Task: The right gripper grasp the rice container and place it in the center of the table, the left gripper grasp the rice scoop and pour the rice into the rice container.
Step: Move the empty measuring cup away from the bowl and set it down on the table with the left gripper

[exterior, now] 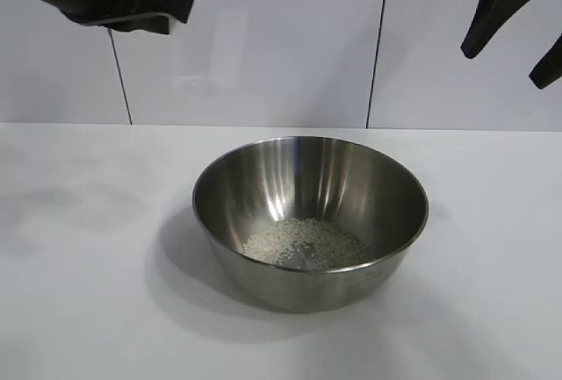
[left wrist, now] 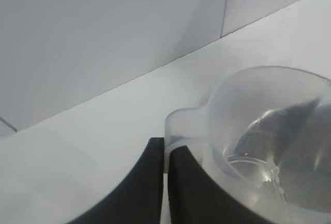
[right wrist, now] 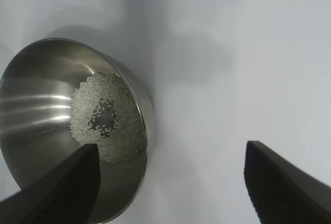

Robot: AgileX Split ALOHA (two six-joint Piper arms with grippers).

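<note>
Bright, even light is falling from above on the white table (exterior: 88, 310), and the steel bowl (exterior: 310, 222) is casting a soft grey shadow toward the table's near left side while pale vertical streaks of glare are running down its inner wall. In the left wrist view the clear plastic cup (left wrist: 269, 141) and the black fingers (left wrist: 191, 193) are sitting too close and looking blurred. In the right wrist view, broad dim shadows are lying across the table beyond the bowl, and the rice (right wrist: 106, 118) is showing crisp.

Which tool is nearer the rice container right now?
Too close to call. The left tool, shut on the rice scoop, is up beyond the rice container at the exterior view's left; the open right tool hangs at its right.
</note>
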